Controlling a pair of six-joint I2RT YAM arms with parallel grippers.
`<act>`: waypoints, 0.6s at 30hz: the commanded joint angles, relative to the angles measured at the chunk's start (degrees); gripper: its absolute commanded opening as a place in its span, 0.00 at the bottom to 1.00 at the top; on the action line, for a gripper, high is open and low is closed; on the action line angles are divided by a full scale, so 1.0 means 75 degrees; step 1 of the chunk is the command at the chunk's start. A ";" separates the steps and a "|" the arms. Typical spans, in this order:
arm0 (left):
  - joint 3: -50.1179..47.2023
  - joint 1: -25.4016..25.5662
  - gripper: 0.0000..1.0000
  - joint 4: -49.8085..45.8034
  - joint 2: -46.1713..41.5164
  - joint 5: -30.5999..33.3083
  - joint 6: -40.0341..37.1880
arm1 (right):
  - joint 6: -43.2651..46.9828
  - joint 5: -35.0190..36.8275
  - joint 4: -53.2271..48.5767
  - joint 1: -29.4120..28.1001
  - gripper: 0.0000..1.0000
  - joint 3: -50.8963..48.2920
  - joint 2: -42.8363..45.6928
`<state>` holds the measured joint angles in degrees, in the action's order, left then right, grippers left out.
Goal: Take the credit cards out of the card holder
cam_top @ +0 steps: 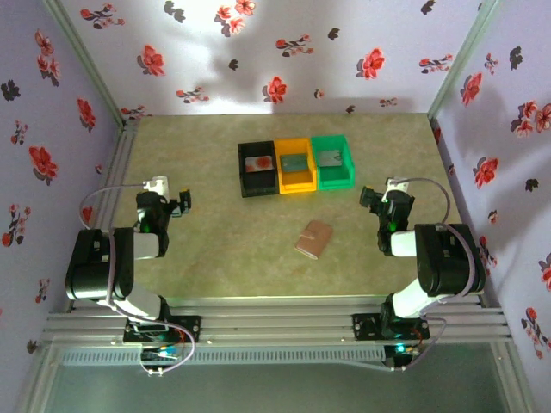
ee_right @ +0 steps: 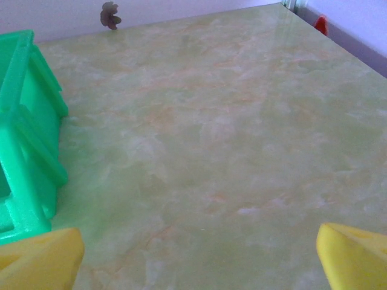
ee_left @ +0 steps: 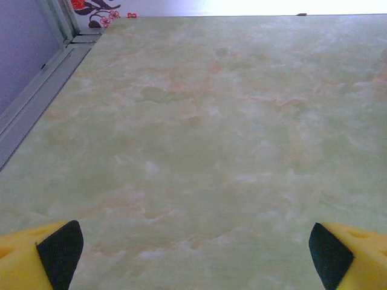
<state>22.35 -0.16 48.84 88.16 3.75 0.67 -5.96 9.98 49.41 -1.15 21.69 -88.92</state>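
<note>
Left hand (cam_top: 184,203): jaws wide open, nothing between them, hovering over bare table (cam_top: 215,249) at the left side. Its wrist view has yellow fingers with black pads (ee_left: 60,251) spread far apart.

Black bin (cam_top: 257,169), then orange bin (cam_top: 295,165), in a row at the back of the table, touching each other. Each has a pale flat item inside; too small to tell what.

Card holder (cam_top: 313,238): pinkish-tan, lying flat and folded shut on the table, near of the bins, between the arms and closer to the right one. Neither hand touches it. Credit cards not visible; probably inside the fold.

Green bin (cam_top: 332,162) ends the row, just left of the right hand's wrist view.

Right hand (cam_top: 370,197): jaws fully spread, empty, near the green bin, well apart from the holder.

Step, as I judge it: reach the holder, nothing started yet. To do it well:
- Bring the right hand down on one edge to pin it.
- Use the left hand to lift the top flap from the open side, not the spine.
- Come in low and slow; a thin wallet will likely slide on this smooth top.
- Narrow the jaws before pinching a card edge.
</note>
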 commanded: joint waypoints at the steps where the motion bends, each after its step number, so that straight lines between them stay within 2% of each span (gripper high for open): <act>1: 0.0079 -0.0048 1.00 0.0115 0.0014 -0.0085 -0.0054 | 0.0217 0.0887 -0.0446 -0.0252 0.99 0.0123 0.0674; 4: 0.0079 -0.0047 1.00 0.0109 0.0014 -0.0079 -0.0055 | 0.0575 0.1743 -0.1974 -0.0854 0.99 0.0587 0.1782; 5: 0.0082 -0.0057 1.00 0.0103 0.0019 -0.0096 -0.0044 | 0.0322 0.2029 -0.2370 -0.0982 0.99 0.0702 0.2197; 8: 0.0023 -0.0079 1.00 0.0185 -0.0034 -0.0011 -0.0002 | -0.1263 0.2046 -0.3466 -0.0987 0.99 0.0943 0.3436; 10: -0.0057 -0.0026 1.00 0.0098 -0.0413 0.0402 0.0074 | -0.2544 0.1992 -0.4251 -0.0961 0.99 0.1111 0.3996; 13: 0.0651 -0.0004 1.00 -0.1887 -0.1491 0.0927 0.0374 | -0.3822 0.1332 -0.4139 -0.0959 0.99 0.0897 0.4440; 15: 0.1202 -0.0036 1.00 -0.3018 -0.2122 0.1232 0.1338 | -0.3733 0.0319 -0.3616 -0.0982 0.99 0.0788 0.4418; 18: 0.2189 -0.0062 1.00 -0.5164 -0.2901 0.1053 0.2956 | -0.3655 -0.0410 -0.5029 -0.1169 0.99 0.1495 0.4259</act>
<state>32.08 -0.27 26.57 71.44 9.56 10.44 -29.15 14.37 20.88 -8.84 29.54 -55.79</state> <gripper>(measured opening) 0.996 0.992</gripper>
